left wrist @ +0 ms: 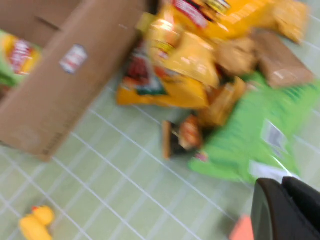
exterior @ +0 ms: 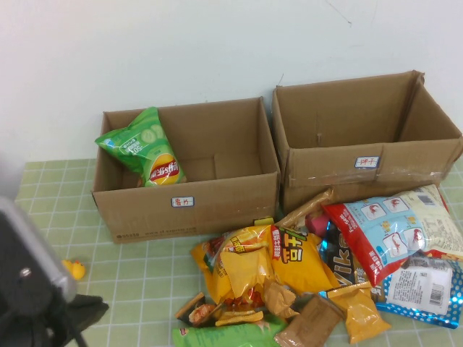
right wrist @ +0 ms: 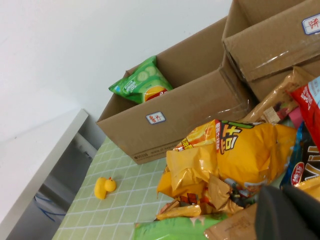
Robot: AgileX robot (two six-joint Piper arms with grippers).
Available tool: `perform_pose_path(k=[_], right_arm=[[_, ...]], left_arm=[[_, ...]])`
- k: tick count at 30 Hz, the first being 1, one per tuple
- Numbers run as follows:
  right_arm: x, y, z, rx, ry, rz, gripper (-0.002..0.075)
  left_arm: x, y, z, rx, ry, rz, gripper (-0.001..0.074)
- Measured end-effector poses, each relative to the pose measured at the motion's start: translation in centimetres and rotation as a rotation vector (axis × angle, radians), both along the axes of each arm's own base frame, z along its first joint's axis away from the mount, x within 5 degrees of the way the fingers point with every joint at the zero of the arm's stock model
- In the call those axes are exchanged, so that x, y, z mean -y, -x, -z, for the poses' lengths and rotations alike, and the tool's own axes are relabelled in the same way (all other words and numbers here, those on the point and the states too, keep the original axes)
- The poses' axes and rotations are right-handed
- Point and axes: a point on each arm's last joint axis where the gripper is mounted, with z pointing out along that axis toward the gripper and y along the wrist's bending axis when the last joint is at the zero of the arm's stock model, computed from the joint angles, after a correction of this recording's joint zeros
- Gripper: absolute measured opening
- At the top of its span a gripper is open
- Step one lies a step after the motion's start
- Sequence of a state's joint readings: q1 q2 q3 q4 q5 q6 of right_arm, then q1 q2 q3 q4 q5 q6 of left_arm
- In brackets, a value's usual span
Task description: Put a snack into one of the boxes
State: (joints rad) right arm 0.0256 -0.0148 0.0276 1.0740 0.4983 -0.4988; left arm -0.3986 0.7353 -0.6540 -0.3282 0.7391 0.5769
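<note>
The snack (exterior: 145, 148), a bright green crisp bag with cucumber slices and a red-and-yellow logo, stands inside the lower brown box (exterior: 188, 210), leaning on its left wall. It also shows in the right wrist view (right wrist: 142, 82) and, blurred, in the left wrist view (left wrist: 15, 60). My left arm (exterior: 43, 303) is raised at the table's front left, well clear of the box. My left gripper (left wrist: 290, 210) is shut and empty above the green tiles. My right gripper (right wrist: 290, 215) is shut and empty in front of the snack pile; it is out of the high view.
The taller taped box (exterior: 362, 166) stands to the right. A pile of yellow-orange bags (exterior: 268, 267), a red-and-white bag (exterior: 391, 231) and another green bag (exterior: 231, 336) lies in front of the boxes. A yellow toy duck (exterior: 74, 270) sits at the front left.
</note>
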Motion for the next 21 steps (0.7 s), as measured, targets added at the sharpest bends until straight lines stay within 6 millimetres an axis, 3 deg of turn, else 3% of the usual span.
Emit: perform_pose_path(k=[4, 11, 21], right_arm=[[0.0, 0.0, 0.0, 0.000, 0.000, 0.000, -0.0002], [0.0, 0.0, 0.0, 0.000, -0.001, 0.000, -0.0002], [0.0, 0.0, 0.0, 0.000, -0.002, 0.000, -0.0002]], left_arm=[[-1.0, 0.8, 2.1, 0.123, 0.104, -0.119, 0.0000], [-4.1, 4.4, 7.1, 0.360, 0.315, -0.349, -0.0001], [-6.5, 6.0, 12.3, 0.423, 0.326, -0.662, -0.0001]])
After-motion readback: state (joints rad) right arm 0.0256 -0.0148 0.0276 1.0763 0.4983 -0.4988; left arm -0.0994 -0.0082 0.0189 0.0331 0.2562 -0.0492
